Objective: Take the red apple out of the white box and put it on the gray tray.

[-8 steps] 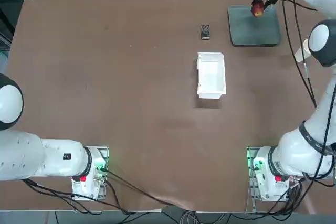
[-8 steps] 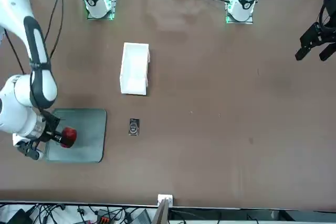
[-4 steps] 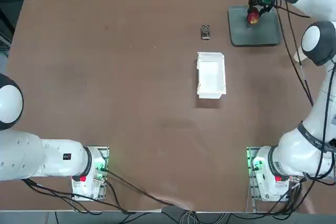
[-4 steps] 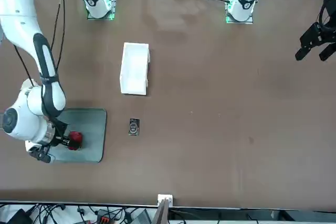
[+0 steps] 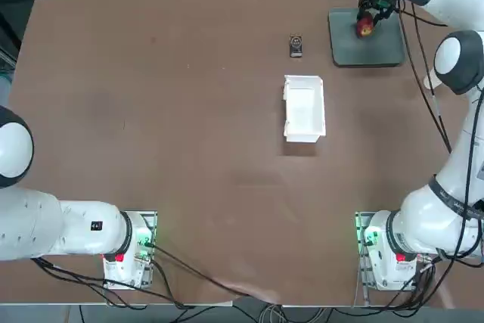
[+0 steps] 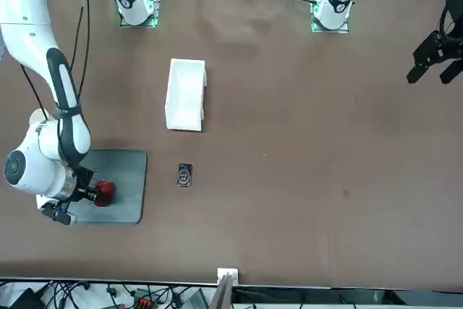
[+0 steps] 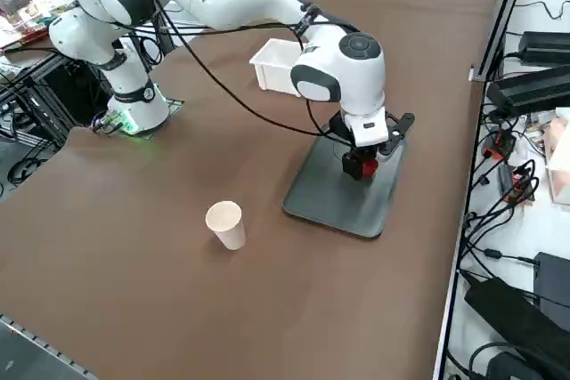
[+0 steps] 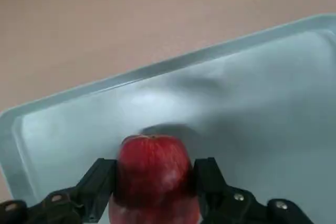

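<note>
On the far right part of the brown table (image 5: 189,149), the right arm reaches out over the gray tray (image 5: 378,47), which is the biggest task item, lying flat well apart from the white box (image 5: 304,107). The box sits empty near the table's middle, open side up. A white paper cup (image 7: 225,224) stands off the tray's side, and a small dark device (image 5: 296,46) lies between box and tray, nearer the tray. The red apple (image 8: 153,174) is pinched between the two fingers of the right gripper (image 8: 153,182), whose pads press its sides. The wrist view shows the apple low over the tray floor, close to one rim; whether it touches cannot be told.

The step in hand is the placing: the carry is done and the release is not. The next move calls for a short lowering until the fruit rests, then parting the fingers gently so it does not roll toward the rim.

Compared with a second ago, the gripper has come down over the tray; over the last half second it has barely shifted.
</note>
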Robot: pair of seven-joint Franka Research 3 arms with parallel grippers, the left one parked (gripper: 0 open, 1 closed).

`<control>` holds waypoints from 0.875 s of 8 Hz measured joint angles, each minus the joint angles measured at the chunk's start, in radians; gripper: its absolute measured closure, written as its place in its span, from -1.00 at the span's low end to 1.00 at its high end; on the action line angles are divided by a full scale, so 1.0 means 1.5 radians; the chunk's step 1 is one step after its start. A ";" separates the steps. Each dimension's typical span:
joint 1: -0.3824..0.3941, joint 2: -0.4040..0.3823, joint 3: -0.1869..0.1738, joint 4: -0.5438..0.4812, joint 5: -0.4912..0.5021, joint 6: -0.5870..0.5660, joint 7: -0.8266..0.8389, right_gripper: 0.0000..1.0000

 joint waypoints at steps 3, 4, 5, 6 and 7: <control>0.001 0.001 0.001 0.000 -0.007 0.000 -0.004 -0.99; 0.001 0.001 0.002 0.001 -0.015 0.001 -0.009 -1.00; 0.002 0.000 0.004 0.006 -0.022 0.002 -0.011 -1.00; 0.002 -0.003 0.008 0.013 -0.026 0.002 -0.012 -1.00; 0.003 -0.011 0.014 0.019 -0.042 0.003 -0.013 -1.00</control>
